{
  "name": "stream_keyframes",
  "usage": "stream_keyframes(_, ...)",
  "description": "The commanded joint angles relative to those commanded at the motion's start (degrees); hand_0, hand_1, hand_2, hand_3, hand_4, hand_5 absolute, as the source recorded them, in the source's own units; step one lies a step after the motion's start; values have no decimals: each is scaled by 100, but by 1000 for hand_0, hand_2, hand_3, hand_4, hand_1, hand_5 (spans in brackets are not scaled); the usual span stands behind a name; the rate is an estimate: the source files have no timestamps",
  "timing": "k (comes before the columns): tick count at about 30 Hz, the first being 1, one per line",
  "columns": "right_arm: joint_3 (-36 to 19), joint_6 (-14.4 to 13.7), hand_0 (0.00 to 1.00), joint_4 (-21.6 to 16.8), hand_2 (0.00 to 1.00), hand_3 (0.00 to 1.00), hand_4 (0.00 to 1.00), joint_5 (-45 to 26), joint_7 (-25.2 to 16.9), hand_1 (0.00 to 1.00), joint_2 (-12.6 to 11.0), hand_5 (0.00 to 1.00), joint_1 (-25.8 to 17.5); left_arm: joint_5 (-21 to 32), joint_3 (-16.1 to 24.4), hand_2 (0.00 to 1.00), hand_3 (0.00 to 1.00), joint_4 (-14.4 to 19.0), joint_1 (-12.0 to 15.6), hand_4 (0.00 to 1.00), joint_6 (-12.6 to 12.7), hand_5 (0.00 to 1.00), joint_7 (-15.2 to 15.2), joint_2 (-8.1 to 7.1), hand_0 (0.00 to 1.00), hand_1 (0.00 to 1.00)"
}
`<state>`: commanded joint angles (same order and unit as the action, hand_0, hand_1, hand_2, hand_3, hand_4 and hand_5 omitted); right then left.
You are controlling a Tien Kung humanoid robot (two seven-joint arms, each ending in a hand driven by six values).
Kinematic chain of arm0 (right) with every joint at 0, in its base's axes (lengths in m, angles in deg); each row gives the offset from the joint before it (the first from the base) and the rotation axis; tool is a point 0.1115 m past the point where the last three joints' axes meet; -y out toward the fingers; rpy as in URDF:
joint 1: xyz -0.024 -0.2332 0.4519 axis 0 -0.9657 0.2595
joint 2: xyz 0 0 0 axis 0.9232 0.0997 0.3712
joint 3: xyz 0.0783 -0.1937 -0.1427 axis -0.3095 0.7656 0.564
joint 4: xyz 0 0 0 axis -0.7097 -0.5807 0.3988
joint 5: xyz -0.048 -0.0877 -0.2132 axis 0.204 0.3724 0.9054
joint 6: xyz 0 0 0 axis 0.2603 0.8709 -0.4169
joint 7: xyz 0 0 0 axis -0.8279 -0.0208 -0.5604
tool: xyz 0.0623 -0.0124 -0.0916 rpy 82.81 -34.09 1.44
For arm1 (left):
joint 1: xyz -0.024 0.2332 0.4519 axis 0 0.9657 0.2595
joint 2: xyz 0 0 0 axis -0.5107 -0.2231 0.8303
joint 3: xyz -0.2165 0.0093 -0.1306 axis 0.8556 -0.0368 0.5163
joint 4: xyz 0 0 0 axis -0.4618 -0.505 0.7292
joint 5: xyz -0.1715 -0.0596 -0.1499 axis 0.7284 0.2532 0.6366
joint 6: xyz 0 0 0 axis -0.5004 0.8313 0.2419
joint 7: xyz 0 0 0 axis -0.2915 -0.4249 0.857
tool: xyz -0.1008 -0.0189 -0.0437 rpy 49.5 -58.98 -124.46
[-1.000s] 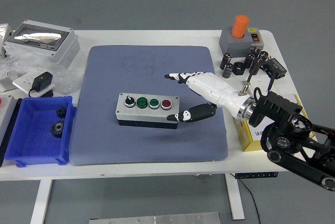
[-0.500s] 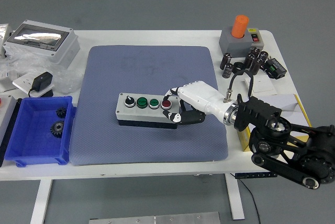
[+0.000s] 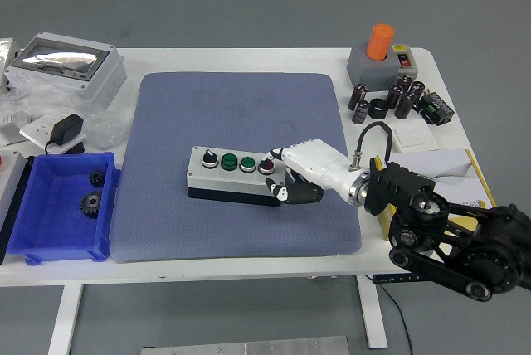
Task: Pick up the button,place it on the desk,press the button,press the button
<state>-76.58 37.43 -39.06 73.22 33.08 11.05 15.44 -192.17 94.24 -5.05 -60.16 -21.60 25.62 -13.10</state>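
A grey button box [image 3: 222, 174] lies on the blue-grey mat [image 3: 241, 114], carrying a black selector knob, two green buttons and a red button [image 3: 266, 166] at its right end. My right hand [image 3: 280, 176], white with black fingertips, wraps the box's right end. Its upper fingers [image 3: 275, 155] lie over the top by the red button and the thumb presses the front side, so the hand is shut on the box. Whether a fingertip touches the red button itself I cannot tell. The left arm is out of sight.
A blue bin [image 3: 58, 206] with gears sits at the left edge, beside a charger [image 3: 66, 133] and a grey enclosure [image 3: 65, 63]. At the back right stand an orange-topped switch box [image 3: 383, 55] and several black capacitors [image 3: 400, 96]. A yellow box [image 3: 460, 185] lies under my forearm.
My right hand moved left from spread and hovering to closing over the box's right end. The box has shifted slightly to the right and turned a little.
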Motion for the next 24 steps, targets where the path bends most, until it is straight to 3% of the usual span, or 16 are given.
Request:
stream_keyframes(16,-259,-121,70,-43,178,728,427,-1160,-593,113,-57,585,-112,-27,11,699,841,-18,11,870,-7,834,-78,3,725,740)
stream_keyframes(24,-345,-171,68,-18,173,715,434,-1353,-703,107,-43,597,-132,-26,7,700,838,-22,20,864,-18,857,-93,13,725,741)
